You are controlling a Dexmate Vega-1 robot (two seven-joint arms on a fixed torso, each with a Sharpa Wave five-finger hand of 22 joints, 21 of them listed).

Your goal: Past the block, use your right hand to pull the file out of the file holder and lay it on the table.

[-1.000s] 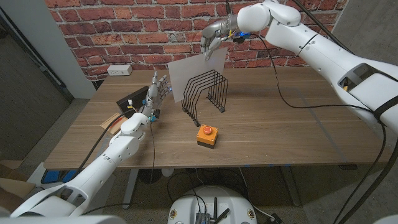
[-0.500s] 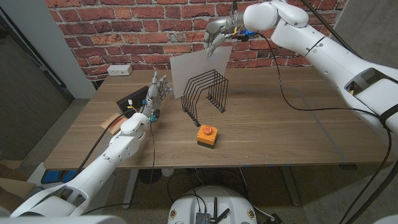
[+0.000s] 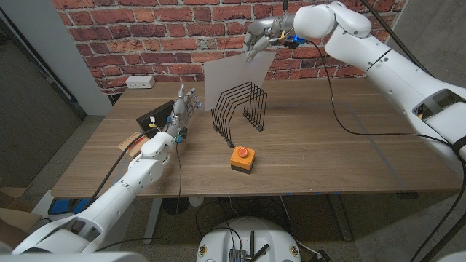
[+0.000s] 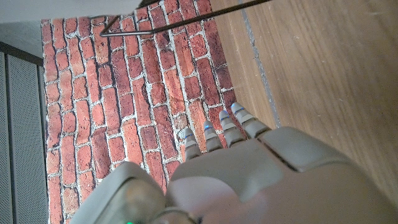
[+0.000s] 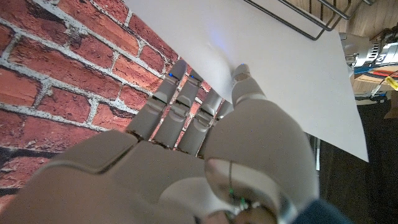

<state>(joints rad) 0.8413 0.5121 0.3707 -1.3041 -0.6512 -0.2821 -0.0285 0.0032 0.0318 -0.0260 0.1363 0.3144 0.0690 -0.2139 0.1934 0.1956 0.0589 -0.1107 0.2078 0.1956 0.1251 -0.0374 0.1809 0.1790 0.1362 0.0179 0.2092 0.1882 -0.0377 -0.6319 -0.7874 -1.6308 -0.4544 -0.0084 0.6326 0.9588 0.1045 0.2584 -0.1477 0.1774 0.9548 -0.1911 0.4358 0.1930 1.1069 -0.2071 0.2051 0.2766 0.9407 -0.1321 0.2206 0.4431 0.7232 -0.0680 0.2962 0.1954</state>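
The right hand [image 3: 260,38] pinches the top edge of the white file [image 3: 233,78] and holds it up in the air, its lower part hanging behind the black wire file holder [image 3: 239,109]. The left hand [image 3: 183,105] stands over the table with fingers apart, holding nothing. An orange block [image 3: 242,158] sits on the wooden table [image 3: 328,145] in front of the holder, and a red brick wall [image 3: 145,36] runs behind.

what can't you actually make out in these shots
- Head view: whether the file has fully cleared the file holder; its lower edge sits behind the wires.
- Head view: small dark items behind the left robot hand, partly hidden.
- Right wrist view: the file's far corners, cut off by the picture's edge.
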